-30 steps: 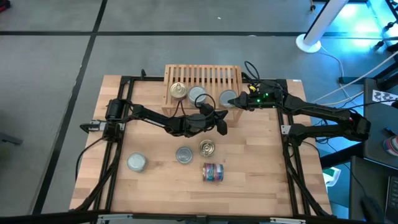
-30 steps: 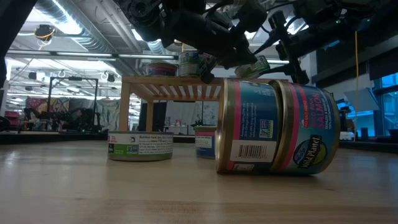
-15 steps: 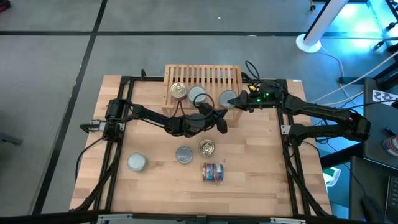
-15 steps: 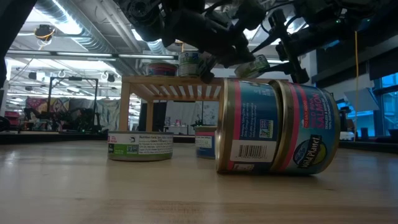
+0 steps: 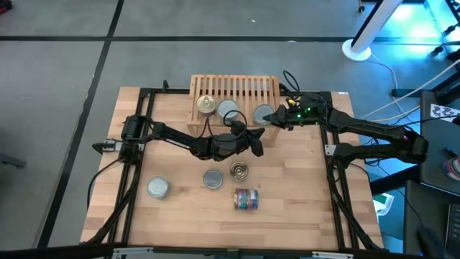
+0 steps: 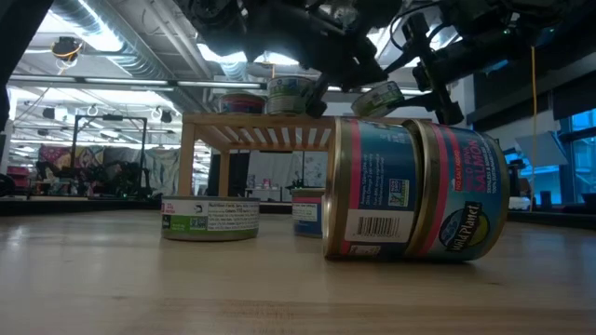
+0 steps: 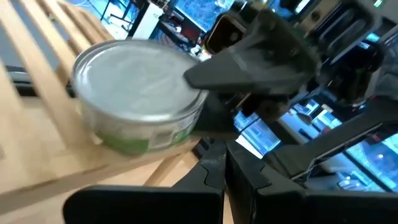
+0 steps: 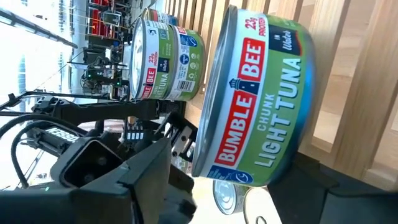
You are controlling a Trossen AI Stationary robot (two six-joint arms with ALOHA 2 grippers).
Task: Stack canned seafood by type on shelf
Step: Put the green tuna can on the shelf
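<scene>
A wooden table (image 5: pixel 302 216) stands on grey floor (image 5: pixel 57 108) beside a white post (image 5: pixel 366 32).

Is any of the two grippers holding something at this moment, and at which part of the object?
The right gripper holds a short round green-labelled tuna tin by its curved sides, at the light-wood slatted shelf. The left gripper is shut and holds nothing.

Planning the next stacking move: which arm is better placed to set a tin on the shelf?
Right. Its end effector already grips a green tuna tin at the shelf edge; the left end effector is shut and empty.
</scene>
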